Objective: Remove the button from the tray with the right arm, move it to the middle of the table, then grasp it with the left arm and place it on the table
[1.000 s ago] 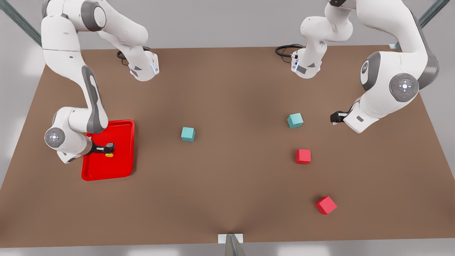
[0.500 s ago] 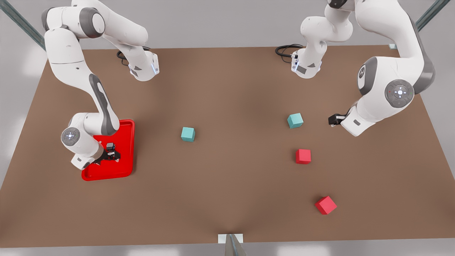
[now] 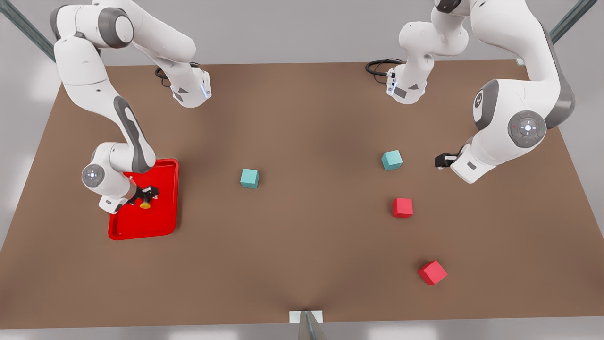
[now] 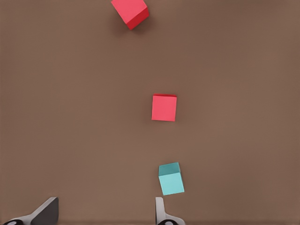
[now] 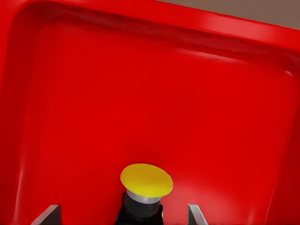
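The task stands at its first step: the button (image 3: pixel 145 205) lies in the tray (image 3: pixel 163 226), on the front view's left, and has not been lifted out. Carrying it to the middle of the table (image 3: pixel 311 245), the handover and the final placing are all outstanding. The right gripper (image 3: pixel 145 197) is low over the tray at the button. In the right wrist view its fingertips (image 5: pixel 47 214) stand well apart on either side of the button (image 5: pixel 146 180), clear of the cap and of the black base below it; the jaws are spread and hold nothing. Judgement: the grasp is lined up but not closed. The left arm waits on the front view's right, its gripper (image 3: pixel 442 160) above bare table near a teal cube (image 3: pixel 392 160). In the left wrist view its fingertips (image 4: pixel 47 212) are apart and empty, with that teal cube (image 4: pixel 171 178) and two red cubes (image 4: pixel 164 108) beyond.
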